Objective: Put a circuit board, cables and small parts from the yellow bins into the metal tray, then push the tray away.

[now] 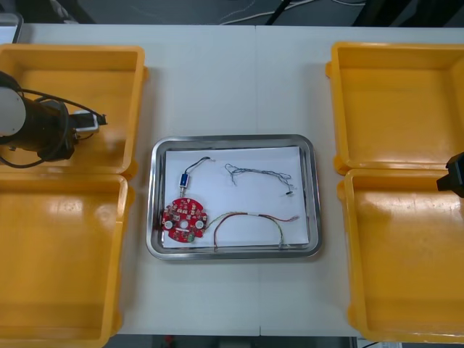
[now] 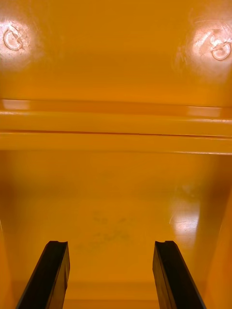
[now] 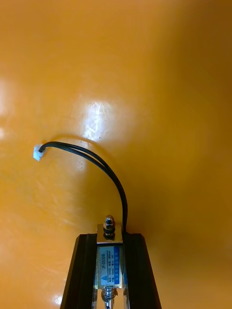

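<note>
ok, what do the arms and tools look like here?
Left arm: white link, then a black cylindrical wrist with looped black wiring. Left tool and right tool: two flat black fingers each.

From above the arms, we look steeply down on the whole worktop (image 1: 232, 80), the metal tray (image 1: 156, 217) central and yellow bins (image 1: 94, 76) at both sides. From the left wrist, we look along the jaws, close upon the left bin floor (image 3: 159, 96); from the right wrist, likewise close, upon the right bin floor (image 2: 116, 203) and adjoining rims (image 2: 116, 125). Both bin regions appear also in the overhead view.
</note>
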